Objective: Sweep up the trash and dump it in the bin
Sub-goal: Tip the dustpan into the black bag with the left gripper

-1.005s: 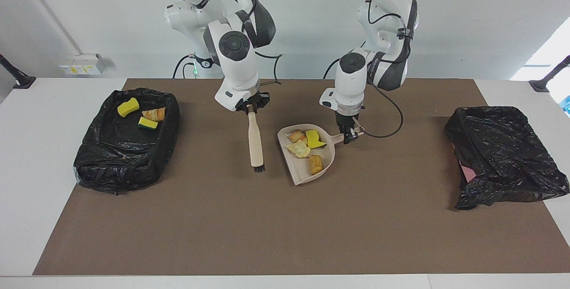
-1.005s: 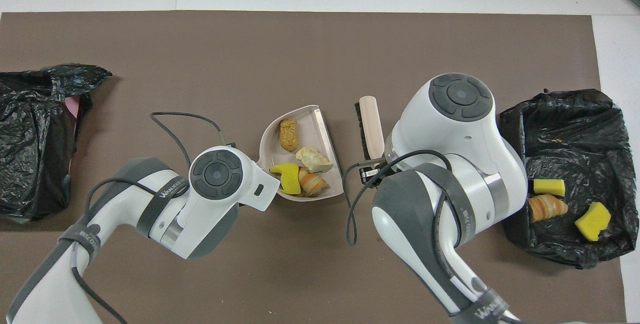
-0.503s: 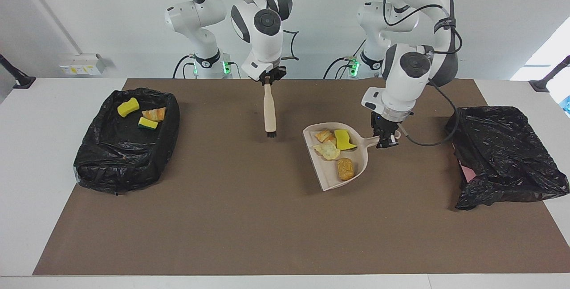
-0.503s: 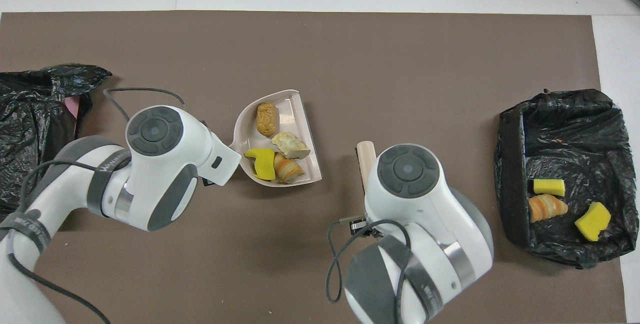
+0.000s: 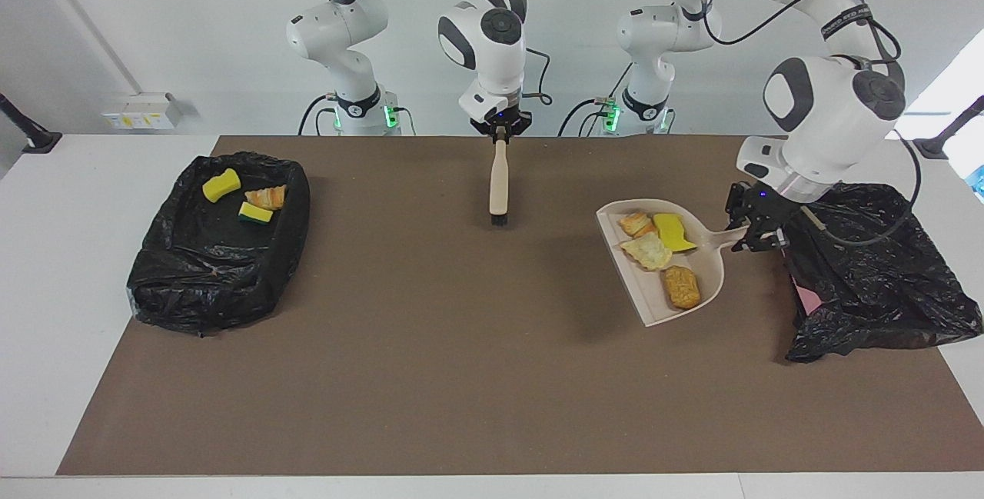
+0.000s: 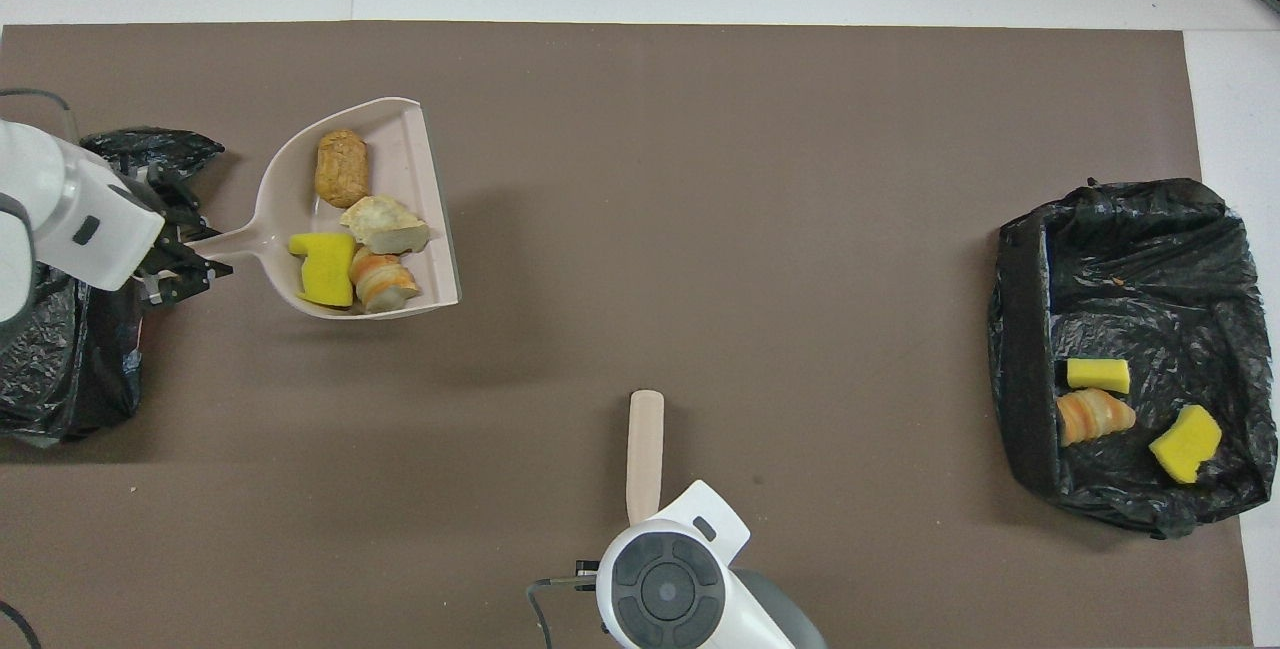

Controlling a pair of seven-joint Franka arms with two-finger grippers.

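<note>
White walls back a table [image 5: 46, 253] under a brown mat [image 5: 461, 376]. Left claw [image 5: 757, 234] grips the dustpan [image 5: 711, 272] handle, raised just beside the covered bin [image 5: 869, 276]. It carries four pieces of trash [image 5: 665, 253], and any tilt toward its open lip, between 8 and 9 o'clock from the handle in the facing view, could spill them. Right claw [image 5: 500, 130], over the table edge by the robots, holds the brush [image 5: 498, 180] hanging. The open bin [image 5: 219, 245] holds three scraps [image 5: 246, 197].

Facing view: high, across the table, looking at both robot bases, whole brown mat [image 5: 461, 376] in frame. Overhead view: steep down from the robots' end (half a turn round), closer. Shared: mat [image 6: 700, 179], both bins, dustpan.
</note>
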